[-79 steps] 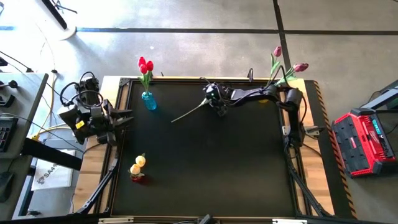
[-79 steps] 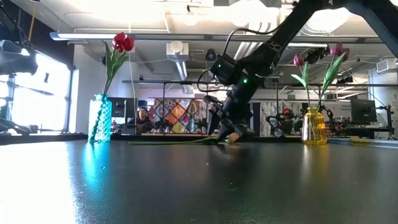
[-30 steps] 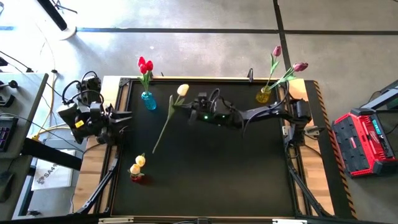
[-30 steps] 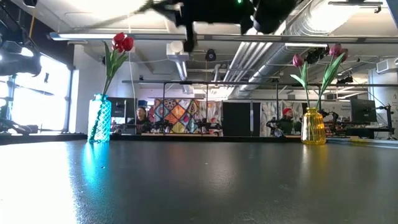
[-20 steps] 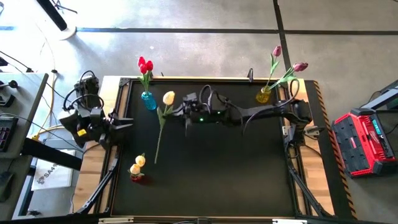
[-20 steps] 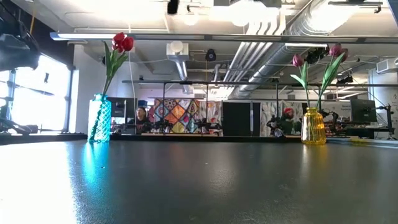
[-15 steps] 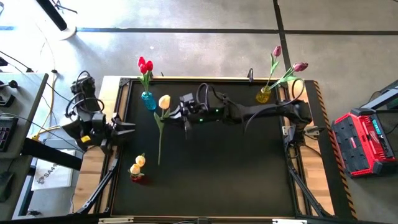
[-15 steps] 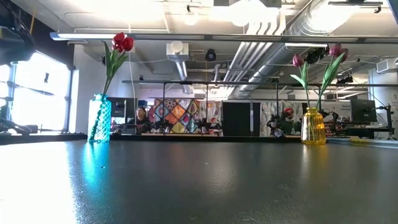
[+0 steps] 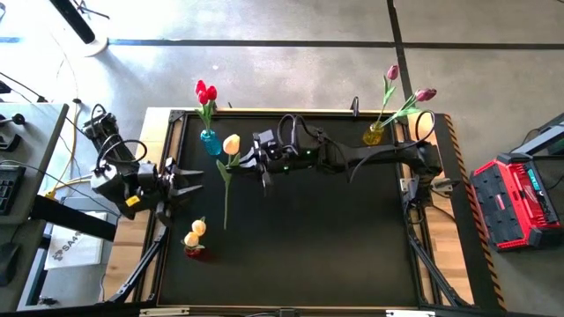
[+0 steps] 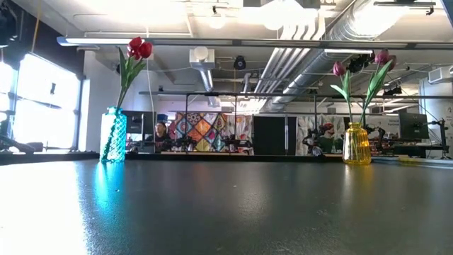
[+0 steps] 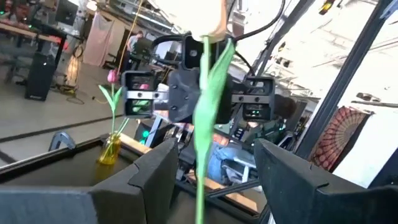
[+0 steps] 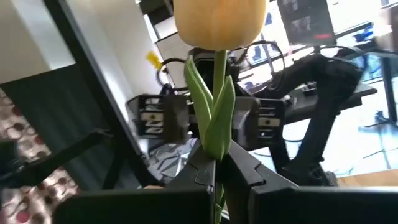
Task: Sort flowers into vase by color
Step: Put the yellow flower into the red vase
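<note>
Cream tulip (image 9: 232,143) (off low view) — right gripper (image 9: 250,157)

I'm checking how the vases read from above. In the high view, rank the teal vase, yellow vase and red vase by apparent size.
1. Teal vase, largest.
2. Yellow vase and red vase: these two look alike, so no ranking between them; flowers partly cover the red one.

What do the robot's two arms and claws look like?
Both arms are dark, jointed and slim. The right arm carries looped black cables and a small green light near its wrist. The left arm has tangled black cables and a yellow patch. Each claw has two blocky dark fingers.
</note>
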`<state>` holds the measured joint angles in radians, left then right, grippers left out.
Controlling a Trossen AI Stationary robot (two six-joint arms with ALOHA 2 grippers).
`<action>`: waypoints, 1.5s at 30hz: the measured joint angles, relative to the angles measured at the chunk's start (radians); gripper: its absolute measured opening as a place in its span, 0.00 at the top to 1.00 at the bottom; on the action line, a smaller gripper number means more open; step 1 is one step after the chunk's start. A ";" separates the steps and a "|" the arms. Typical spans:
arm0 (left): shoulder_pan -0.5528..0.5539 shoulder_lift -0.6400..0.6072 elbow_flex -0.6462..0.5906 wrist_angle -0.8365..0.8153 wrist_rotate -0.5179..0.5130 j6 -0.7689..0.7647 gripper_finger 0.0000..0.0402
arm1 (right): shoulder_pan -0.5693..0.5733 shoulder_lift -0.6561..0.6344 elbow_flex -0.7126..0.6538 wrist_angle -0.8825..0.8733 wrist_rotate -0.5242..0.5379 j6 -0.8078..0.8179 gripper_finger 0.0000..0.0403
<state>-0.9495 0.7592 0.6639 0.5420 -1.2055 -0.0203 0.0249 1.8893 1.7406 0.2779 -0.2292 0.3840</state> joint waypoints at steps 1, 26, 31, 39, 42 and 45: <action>0.016 0.002 0.002 -0.005 0.021 -0.010 0.49 | 0.002 0.000 0.000 0.001 0.016 0.000 1.00; 0.392 0.074 0.072 -0.385 0.488 -0.383 0.50 | 0.011 0.000 -0.001 0.018 0.035 0.037 1.00; 0.436 0.073 0.072 -0.388 0.612 -0.393 0.62 | 0.011 0.000 -0.001 0.009 0.049 0.034 1.00; 0.487 0.073 0.072 -0.408 0.726 -0.344 0.94 | 0.022 0.000 -0.001 -0.063 0.055 0.018 1.00; 0.504 0.074 0.072 -0.417 0.797 -0.307 0.98 | 0.025 0.000 -0.001 -0.070 0.053 0.018 1.00; 0.513 0.073 0.072 -0.421 0.822 -0.277 0.98 | 0.025 0.000 -0.001 -0.071 0.049 0.007 1.00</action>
<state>-0.4362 0.8326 0.7357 0.1208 -0.3836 -0.2973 0.0498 1.8893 1.7401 0.2072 -0.1802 0.3905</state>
